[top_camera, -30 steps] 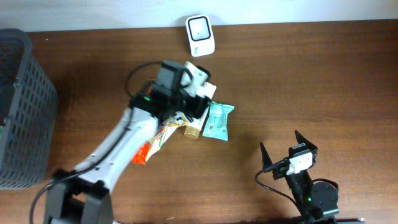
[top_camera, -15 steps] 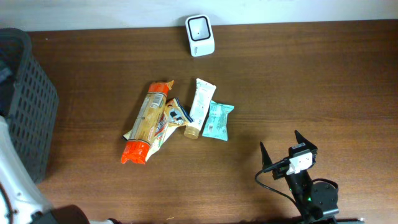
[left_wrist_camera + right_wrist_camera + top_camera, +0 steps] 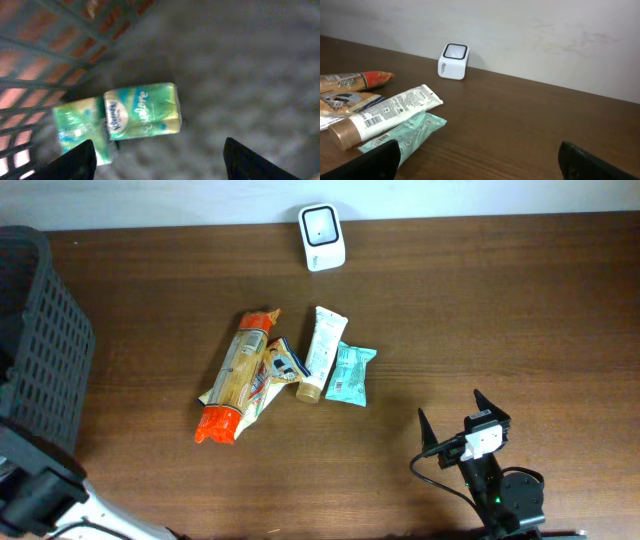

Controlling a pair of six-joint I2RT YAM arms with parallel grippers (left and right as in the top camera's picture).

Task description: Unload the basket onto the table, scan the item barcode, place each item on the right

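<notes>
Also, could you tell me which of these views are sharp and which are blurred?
Overhead: sharp and evenly lit, the scanner crisp. Left wrist: dim and soft, the tissue packs and the basket mesh blurred. Right wrist: sharp, the barcode on the tube clear, a faint sheen on the table.

The right arm [image 3: 497,480] is built in black, on a rounded black base [image 3: 522,496] where a small green light [image 3: 492,501] is lit. A white block [image 3: 484,436] with a small reddish mark is set behind the right end effector [image 3: 450,408], whose two fingers [image 3: 424,430] are black and pointed (blurred dark wedges in the wrist view). A thin black cable [image 3: 415,467] is looped beside it. Of the left arm [image 3: 38,496], a boxy black segment and a white link [image 3: 115,525] are shown; the left end effector [image 3: 157,152] is likewise black-fingered.
</notes>
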